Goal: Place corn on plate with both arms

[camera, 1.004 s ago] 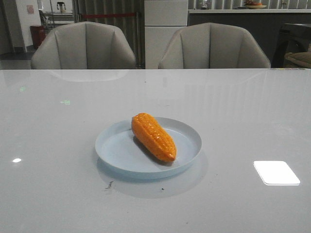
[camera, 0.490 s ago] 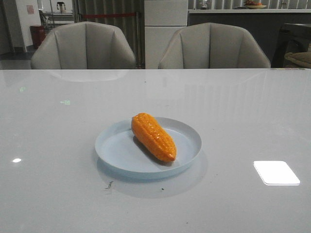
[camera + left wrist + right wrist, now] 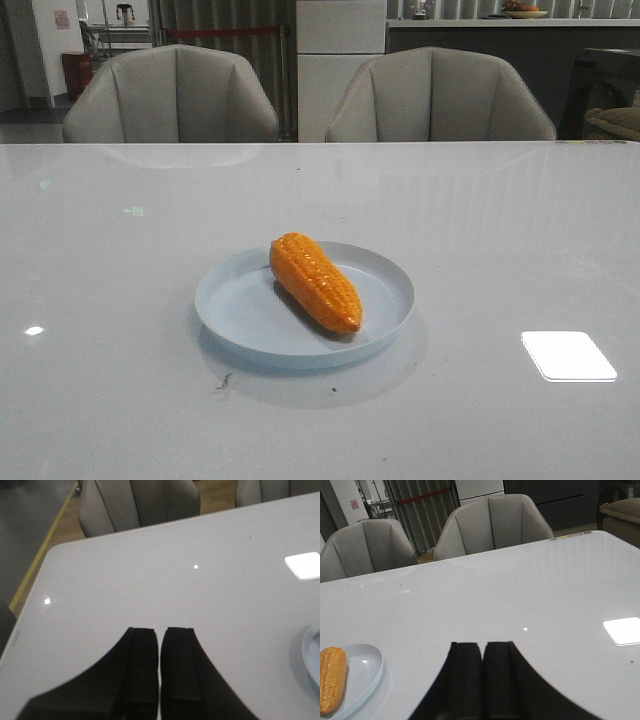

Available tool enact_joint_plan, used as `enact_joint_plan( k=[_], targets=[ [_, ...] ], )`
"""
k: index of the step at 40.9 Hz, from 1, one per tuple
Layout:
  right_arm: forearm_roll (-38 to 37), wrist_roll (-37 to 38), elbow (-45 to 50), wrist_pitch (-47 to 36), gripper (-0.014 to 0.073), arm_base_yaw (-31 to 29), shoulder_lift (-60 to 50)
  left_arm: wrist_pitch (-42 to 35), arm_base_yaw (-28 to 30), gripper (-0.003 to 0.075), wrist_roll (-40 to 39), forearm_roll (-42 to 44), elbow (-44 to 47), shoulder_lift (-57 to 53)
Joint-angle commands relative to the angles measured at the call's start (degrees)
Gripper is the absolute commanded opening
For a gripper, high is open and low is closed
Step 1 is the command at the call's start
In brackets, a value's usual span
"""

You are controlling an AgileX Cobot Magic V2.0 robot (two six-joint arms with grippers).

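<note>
The orange corn [image 3: 315, 281] lies diagonally on the pale blue plate [image 3: 240, 308] at the middle of the white table, its tapered end toward the front right. The right wrist view catches the corn [image 3: 332, 686] and the plate [image 3: 367, 672] off to one side. Only a sliver of the plate's rim [image 3: 311, 657] shows in the left wrist view. My left gripper [image 3: 159, 630] is shut, empty, over bare table. My right gripper [image 3: 483, 644] is shut too, holding nothing, apart from the plate. Neither gripper appears in the front view.
Two grey chairs [image 3: 172, 95] [image 3: 438, 96] stand behind the table's far edge. A bright light reflection [image 3: 568, 355] lies on the glossy table at the front right. The table's corner and a yellow floor line [image 3: 45, 550] show in the left wrist view.
</note>
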Motion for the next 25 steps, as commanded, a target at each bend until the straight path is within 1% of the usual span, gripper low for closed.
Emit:
enact_joint_plan(
  k=[1,4,6,9,12,15,20,25],
  targets=[
    [0.2,-0.5,-1.3,-4.8,0.0069,-0.4,0.5,-9.9,-0.4,0.0097,-0.9,0.3,2.2,-6.4],
    [0.2,-0.5,-1.3,-4.8,0.0069,-0.4,0.5,-15.3,-0.3,0.0097,-2.4,0.3,6.7,-12.1],
    [0.2,-0.5,-1.3,-4.8,0.0069,-0.4,0.5,-18.7,0.0,0.0097,-5.8,0.3,10.2,-17.1],
    [0.2,-0.5,-1.3,-4.8,0.0069,-0.4,0.5,-21.2,1.0,0.0097,-10.2,0.3,14.0,-23.7],
    [0.2,-0.5,-1.3,-4.8,0.0069,-0.4,0.5,-21.2,1.7,0.0097,-11.5,0.3,17.2,-28.9],
    [0.2,-0.5,-1.3,-4.8,0.0069,-0.4,0.5,-19.1,1.8,0.0097,-11.5,0.3,18.9,-32.9],
    [0.2,-0.5,-1.3,-4.8,0.0069,-0.4,0.5,-16.6,1.8,0.0097,-11.4,0.7,21.4,-36.6],
    [0.2,-0.5,-1.3,-4.8,0.0069,-0.4,0.5,-18.3,1.7,0.0097,-11.4,0.7,25.4,-38.1]
  ],
)
